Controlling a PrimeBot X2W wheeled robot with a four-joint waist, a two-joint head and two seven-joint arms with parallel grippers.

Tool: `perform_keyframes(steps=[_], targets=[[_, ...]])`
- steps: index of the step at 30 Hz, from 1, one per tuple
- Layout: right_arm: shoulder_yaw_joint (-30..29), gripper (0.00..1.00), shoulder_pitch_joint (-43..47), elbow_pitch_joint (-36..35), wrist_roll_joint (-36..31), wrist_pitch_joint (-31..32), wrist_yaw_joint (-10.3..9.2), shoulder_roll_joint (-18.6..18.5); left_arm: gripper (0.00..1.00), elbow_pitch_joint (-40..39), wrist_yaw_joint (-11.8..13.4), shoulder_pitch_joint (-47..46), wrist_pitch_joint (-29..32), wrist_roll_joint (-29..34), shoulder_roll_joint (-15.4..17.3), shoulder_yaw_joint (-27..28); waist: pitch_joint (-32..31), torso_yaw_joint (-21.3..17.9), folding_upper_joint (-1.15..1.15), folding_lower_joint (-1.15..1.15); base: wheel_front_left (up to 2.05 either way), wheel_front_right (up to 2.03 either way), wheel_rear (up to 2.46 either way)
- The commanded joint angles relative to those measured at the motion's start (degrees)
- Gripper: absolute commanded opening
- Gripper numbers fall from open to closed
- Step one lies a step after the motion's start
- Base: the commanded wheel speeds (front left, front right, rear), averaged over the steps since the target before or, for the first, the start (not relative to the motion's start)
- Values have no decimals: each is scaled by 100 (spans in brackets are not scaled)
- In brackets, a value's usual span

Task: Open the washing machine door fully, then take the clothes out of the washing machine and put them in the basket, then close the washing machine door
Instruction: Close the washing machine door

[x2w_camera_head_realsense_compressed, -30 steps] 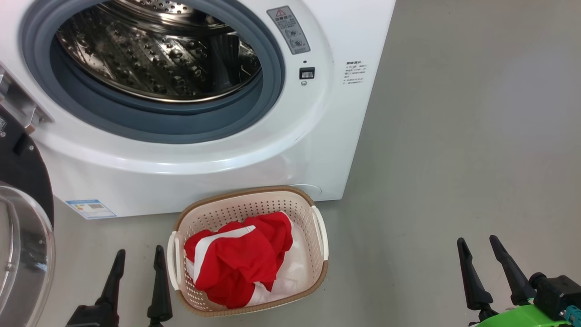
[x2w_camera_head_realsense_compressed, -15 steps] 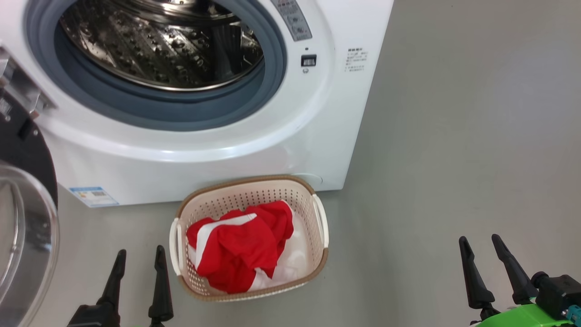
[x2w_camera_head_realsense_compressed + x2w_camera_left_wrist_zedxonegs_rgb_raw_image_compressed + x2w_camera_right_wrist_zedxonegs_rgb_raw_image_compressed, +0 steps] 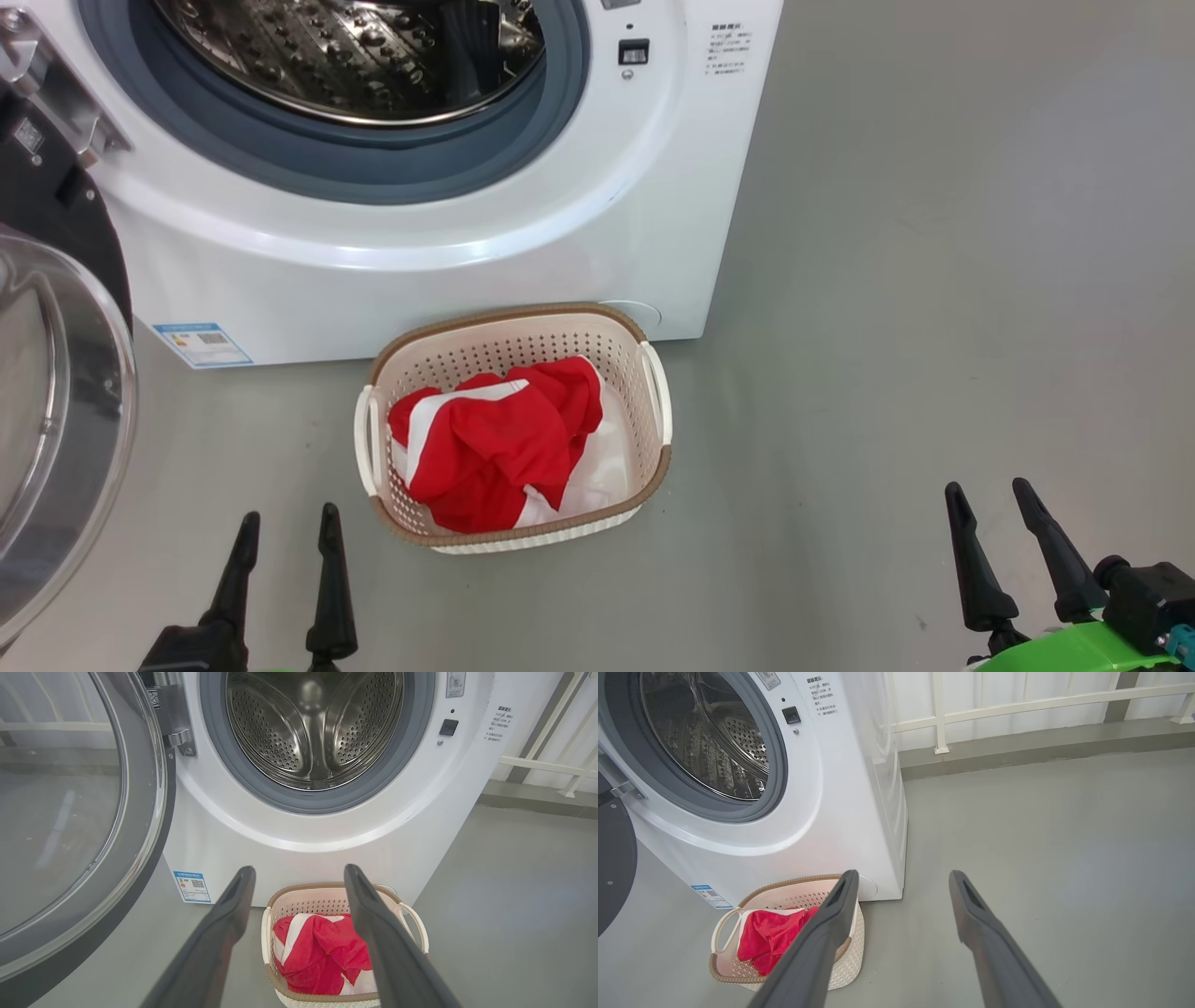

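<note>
Head view: soft, light clothes (image 3: pixel 495 448) are seen in the basket (image 3: pixel 504 353); left gripper (image 3: pixel 288 515) and right gripper (image 3: pixel 987 485) are spread wide, empty.
Left wrist view: the door (image 3: pixel 60 826) is swung open at left; stiff, hinged and likely slick, it is best pushed at the rim.
Right wrist view: the drum (image 3: pixel 710 742) looks empty.

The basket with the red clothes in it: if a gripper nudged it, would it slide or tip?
Probably slide: the basket looks like thin perforated plastic on a smooth grey floor, so likely light. Tipping seems unlikely: it is low and wide, with the soft clothes lying inside.
</note>
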Motion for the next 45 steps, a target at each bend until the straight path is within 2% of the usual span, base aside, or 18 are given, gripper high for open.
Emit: perform_keyframes(steps=[1,12,17,34,41,45], targets=[[118,100,-130,-147,-13,-37,43,-72,100,-167,28,-172,-23,-33,62,148,5,1,0,0,-35,35,0],[123,100,-138,-131,-14,-37,43,-79,100,-124,38,-209,-23,-76,62,112,-12,27,0,0,-2,2,0],[160,100,-101,-125,-25,-37,43,-104,100,-70,89,-197,-23,-265,62,49,-58,268,0,0,0,0,0],[511,100,-33,-93,-61,-37,43,-402,100,-146,395,205,-23,-708,62,-357,-391,1995,0,0,0,0,0],[614,100,45,-85,-72,-37,43,-418,100,-194,482,309,-23,-885,62,-501,-487,2779,0,0,0,0,0],[692,100,56,-92,-86,-37,43,-414,100,-237,526,358,-23,-990,62,-513,-478,3074,0,0,0,0,0]])
